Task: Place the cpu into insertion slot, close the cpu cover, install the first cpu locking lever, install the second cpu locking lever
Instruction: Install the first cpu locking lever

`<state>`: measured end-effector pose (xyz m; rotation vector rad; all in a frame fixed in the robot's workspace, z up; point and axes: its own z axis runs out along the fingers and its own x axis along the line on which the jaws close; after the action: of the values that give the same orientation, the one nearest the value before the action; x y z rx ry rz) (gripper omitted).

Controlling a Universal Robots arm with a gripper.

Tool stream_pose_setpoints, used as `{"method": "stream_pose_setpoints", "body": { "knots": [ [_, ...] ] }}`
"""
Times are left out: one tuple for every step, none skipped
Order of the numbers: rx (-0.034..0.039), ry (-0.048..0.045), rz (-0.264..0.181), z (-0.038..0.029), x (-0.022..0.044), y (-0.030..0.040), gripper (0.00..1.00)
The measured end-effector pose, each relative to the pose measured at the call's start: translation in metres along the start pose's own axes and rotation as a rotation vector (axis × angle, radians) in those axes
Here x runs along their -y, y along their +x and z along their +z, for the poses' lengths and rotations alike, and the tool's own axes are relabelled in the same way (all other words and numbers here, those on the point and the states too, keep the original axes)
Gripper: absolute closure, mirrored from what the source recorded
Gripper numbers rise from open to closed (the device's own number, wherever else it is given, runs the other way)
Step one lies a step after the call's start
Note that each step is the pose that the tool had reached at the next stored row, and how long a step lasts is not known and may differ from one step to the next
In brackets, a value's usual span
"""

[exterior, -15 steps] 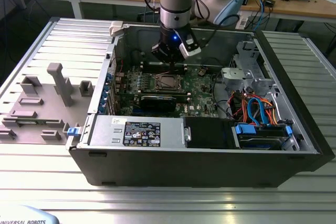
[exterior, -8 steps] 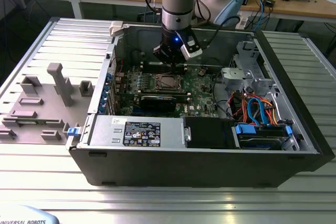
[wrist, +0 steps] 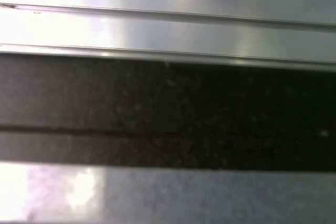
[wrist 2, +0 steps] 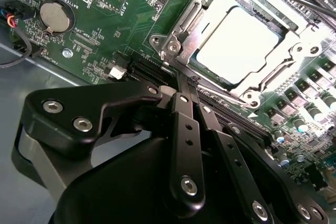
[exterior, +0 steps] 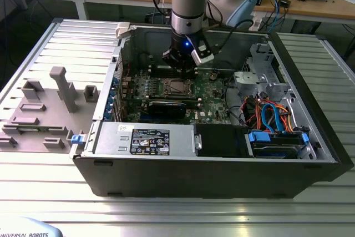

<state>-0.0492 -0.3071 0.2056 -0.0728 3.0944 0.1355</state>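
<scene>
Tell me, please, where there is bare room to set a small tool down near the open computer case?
The ribbed metal table in front of the black computer case is bare. To the exterior view's left, grey fixture blocks crowd it. Inside, the green circuit board, coloured cables and gripper leave little room.

Open computer case (exterior: 310,162) seen on ribbed metal table (exterior: 33,187). Labelled power supply (exterior: 145,139) mounted beside blue cables (exterior: 270,116). Coin battery (wrist 2: 54,17) seated on board.
</scene>
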Motion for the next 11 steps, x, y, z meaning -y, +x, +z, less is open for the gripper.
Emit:
{"method": "stream_pose_setpoints", "body": {
  "knots": [
    [-0.0002,0.0002,0.0,0.0002,0.0001,0.0,0.89],
    [-0.0002,0.0002,0.0,0.0003,0.0001,0.0,0.89],
    [-0.0002,0.0001,0.0,0.0005,0.0001,-0.0001,0.89],
    [-0.0003,0.0001,0.0,0.0006,0.0001,-0.0003,0.89],
    [-0.0002,0.0008,0.004,0.0007,0.0001,-0.0007,0.89],
    [0.0001,0.0018,0.012,0.0007,0.0001,-0.001,0.89],
    [0.0006,0.0027,0.022,0.0007,0.0001,-0.0011,0.89],
    [0.0009,0.0031,0.027,0.0007,0.0001,-0.0012,0.89],
    [0.0011,0.0034,0.03,0.0006,0.0001,-0.0012,0.89],
    [0.0012,0.0035,0.03,0.0007,0.0001,-0.0012,0.89],
    [0.0012,0.0035,0.031,0.0008,0.0001,-0.0012,0.89]
  ]
}}
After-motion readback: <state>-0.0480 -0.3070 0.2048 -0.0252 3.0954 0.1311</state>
